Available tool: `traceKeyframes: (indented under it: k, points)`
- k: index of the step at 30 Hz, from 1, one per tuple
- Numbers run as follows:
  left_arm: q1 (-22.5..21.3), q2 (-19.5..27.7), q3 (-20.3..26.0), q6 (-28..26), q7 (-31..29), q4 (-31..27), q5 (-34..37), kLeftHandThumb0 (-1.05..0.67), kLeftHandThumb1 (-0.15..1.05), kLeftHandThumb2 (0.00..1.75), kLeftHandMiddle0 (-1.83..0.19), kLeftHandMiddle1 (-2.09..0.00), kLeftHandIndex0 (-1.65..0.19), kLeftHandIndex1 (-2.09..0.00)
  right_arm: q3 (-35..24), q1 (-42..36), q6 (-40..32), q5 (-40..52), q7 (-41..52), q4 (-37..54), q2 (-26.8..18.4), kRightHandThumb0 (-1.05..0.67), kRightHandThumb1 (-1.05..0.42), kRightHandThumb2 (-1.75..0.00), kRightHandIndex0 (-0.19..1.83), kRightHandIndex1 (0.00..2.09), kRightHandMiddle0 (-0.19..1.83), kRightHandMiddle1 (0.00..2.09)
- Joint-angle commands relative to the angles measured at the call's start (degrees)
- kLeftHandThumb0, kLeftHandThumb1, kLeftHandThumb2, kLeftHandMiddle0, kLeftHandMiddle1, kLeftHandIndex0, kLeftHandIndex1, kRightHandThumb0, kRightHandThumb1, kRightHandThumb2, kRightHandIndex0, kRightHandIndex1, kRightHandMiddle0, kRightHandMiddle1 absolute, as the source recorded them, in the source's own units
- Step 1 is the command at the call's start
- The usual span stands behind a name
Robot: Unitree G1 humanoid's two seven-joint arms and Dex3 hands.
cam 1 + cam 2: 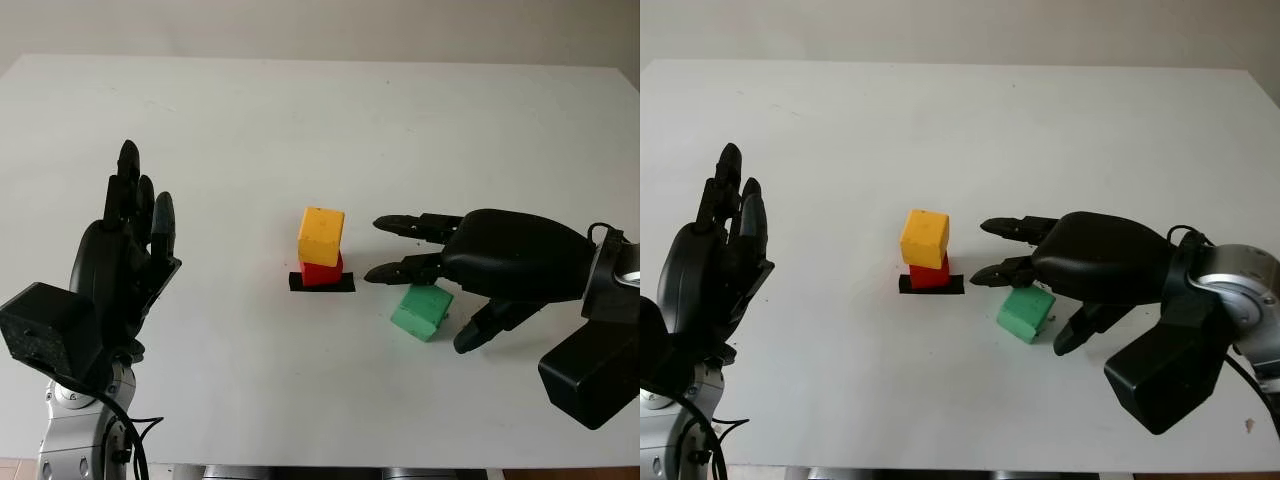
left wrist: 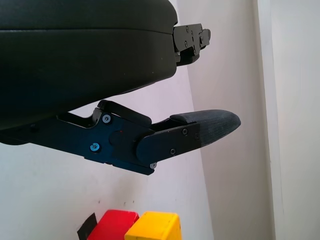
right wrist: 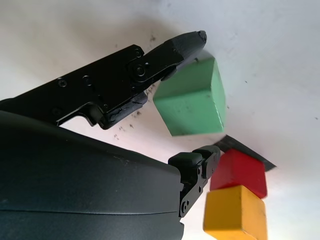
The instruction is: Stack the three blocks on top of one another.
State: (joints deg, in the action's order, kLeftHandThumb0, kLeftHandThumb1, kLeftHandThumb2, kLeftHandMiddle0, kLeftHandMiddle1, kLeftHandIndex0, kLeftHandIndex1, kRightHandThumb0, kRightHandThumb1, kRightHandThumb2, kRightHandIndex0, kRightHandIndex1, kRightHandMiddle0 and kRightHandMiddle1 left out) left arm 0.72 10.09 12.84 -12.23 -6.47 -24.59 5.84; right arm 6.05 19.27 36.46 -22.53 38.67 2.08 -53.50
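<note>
**Hands over the tabletop**

Right hand (image 1: pixel 440 285) open, palm down, reaching in from the tabletop's right edge toward its middle. Left hand (image 1: pixel 125 255) open, raised upright near the front-left corner.

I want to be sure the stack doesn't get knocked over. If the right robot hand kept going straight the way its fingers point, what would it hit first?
Probably the stack: the right robot hand, over the green block, points its fingers at the red block under the yellow block. Height is hard to judge, so it might pass just beside them.
</note>
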Motion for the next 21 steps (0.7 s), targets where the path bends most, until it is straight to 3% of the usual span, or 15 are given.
traceKeyframes:
  k: [1, 21]
  points:
    - [1.1, 0.79, -0.33, 0.89, -0.42, -0.78, -0.33, -0.68, 1.05, 0.65, 0.17, -0.05, 0.18, -0.03, 0.37, -0.5, 0.91, -0.51, -1.32, -1.09, 0.53, -0.52, -0.84, -0.06, 0.02, 0.05, 0.44, 0.07]
    - [2.18, 1.72, -0.33, -0.39, -0.6, -1.24, -0.35, -0.64, 1.05, 0.67, 0.17, -0.05, 0.18, -0.05, 2.94, 1.51, 4.87, -4.23, -7.88, -8.56, 2.53, -0.48, -0.91, -0.06, 0.08, 0.07, 0.61, 0.18]
